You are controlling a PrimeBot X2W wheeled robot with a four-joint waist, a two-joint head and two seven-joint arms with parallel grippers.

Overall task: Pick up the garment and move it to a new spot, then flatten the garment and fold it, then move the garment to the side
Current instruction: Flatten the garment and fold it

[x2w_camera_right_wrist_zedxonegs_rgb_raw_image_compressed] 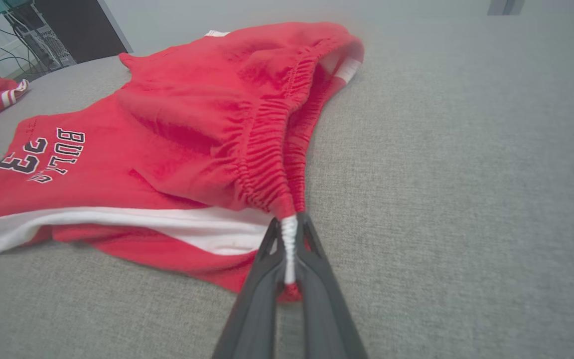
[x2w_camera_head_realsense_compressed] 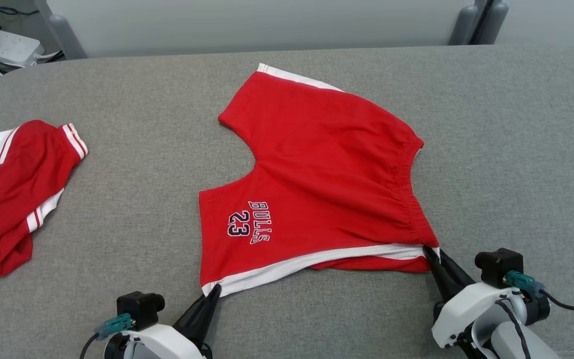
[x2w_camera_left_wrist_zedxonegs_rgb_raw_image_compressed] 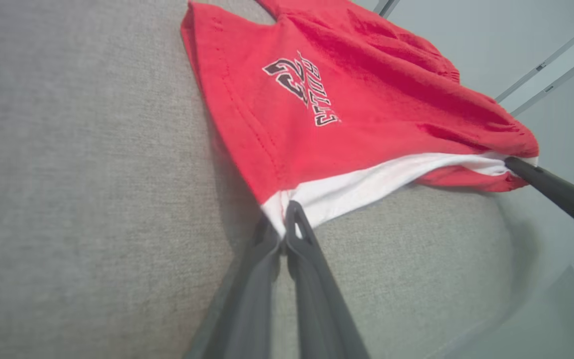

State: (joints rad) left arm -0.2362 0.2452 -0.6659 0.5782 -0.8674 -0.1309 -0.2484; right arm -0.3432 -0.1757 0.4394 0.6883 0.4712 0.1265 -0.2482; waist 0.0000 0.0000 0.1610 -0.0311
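Grey cloth-covered table [x2w_camera_head_realsense_compressed: 516,149], with red shorts [x2w_camera_head_realsense_compressed: 317,164] spread flat just beyond both sets of fingers, one leg reaching away from them. At its tips the left gripper [x2w_camera_head_realsense_compressed: 215,291] is pinched tight on the white-trimmed hem corner [x2w_camera_left_wrist_zedxonegs_rgb_raw_image_compressed: 307,197]. The right gripper [x2w_camera_head_realsense_compressed: 429,254] is clamped on the end of the gathered waistband [x2w_camera_right_wrist_zedxonegs_rgb_raw_image_compressed: 267,164], with white trim squeezed between its fingers. A second red garment [x2w_camera_head_realsense_compressed: 13,194] lies well off to the outer side of the left fingers. Light, limp knit like this looks likely to sag and drag between two holds rather than keep its shape, and thin edges could slip from narrow tips. Corners and the thicker elastic band appear the surest places to grip.
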